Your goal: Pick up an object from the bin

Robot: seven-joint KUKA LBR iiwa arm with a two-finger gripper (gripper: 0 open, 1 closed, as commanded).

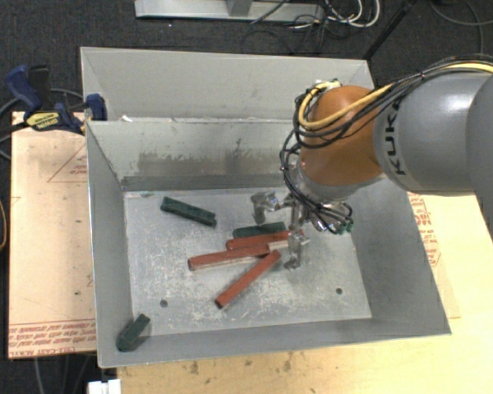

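The gripper (281,233), its fingers (294,256) spread and clamped on nothing, straddles the right ends of the reddish-brown rectangular bars (230,260) heaped mid-floor in the grey metal bin (107,220); centre on one bar before you close, lest neighbours jam.

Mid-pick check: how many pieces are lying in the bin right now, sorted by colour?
Red-brown sticks: 3
Dark green pieces: 3
Total: 6
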